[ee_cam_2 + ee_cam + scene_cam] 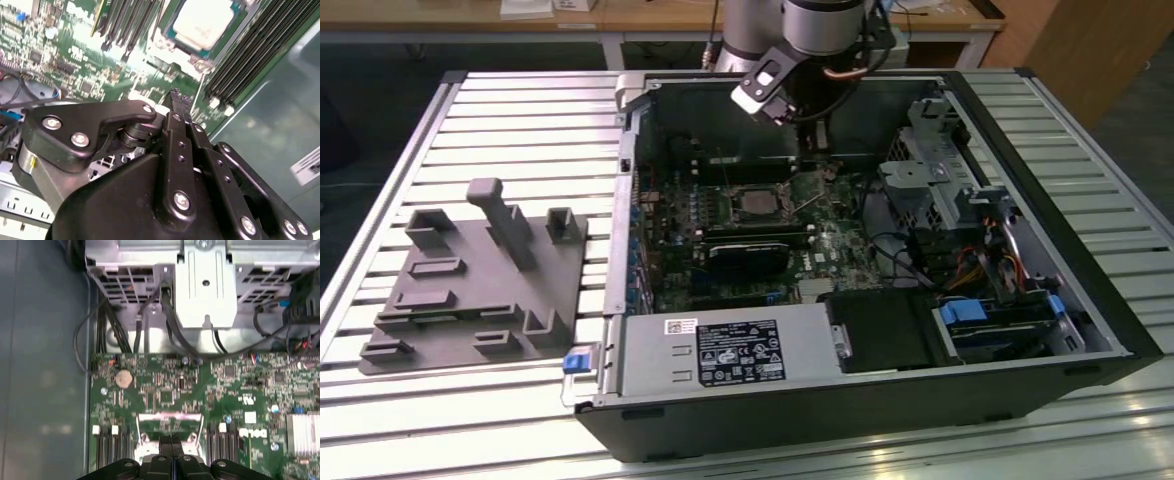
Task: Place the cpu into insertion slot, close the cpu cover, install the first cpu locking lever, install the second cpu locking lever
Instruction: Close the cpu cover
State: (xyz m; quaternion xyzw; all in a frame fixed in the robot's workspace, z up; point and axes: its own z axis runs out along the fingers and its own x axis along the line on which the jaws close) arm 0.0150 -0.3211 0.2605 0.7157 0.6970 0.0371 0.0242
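The cpu point(202, 22), a small square chip with a silvery-tan top, sits in the socket on the green motherboard point(165, 385). In the exterior view the socket point(758, 203) is mid-board inside the open case. The grey metal cpu cover point(170, 421) frames it; I cannot tell whether it lies fully flat. A thin locking lever point(198, 95) angles up beside the socket. My gripper point(172, 441) is shut, fingers pressed together with nothing between them, its tip just above the cover's edge. From outside, the gripper point(805, 150) hangs over the board, to the right of the socket.
The open computer case point(854, 400) lies on a slatted metal table point(520, 120). A drive cage point(205, 285) and black cables point(170, 335) lie beyond the board. A power supply point(720, 355) fills the near side. A grey fixture plate point(474, 285) rests at the exterior view's left.
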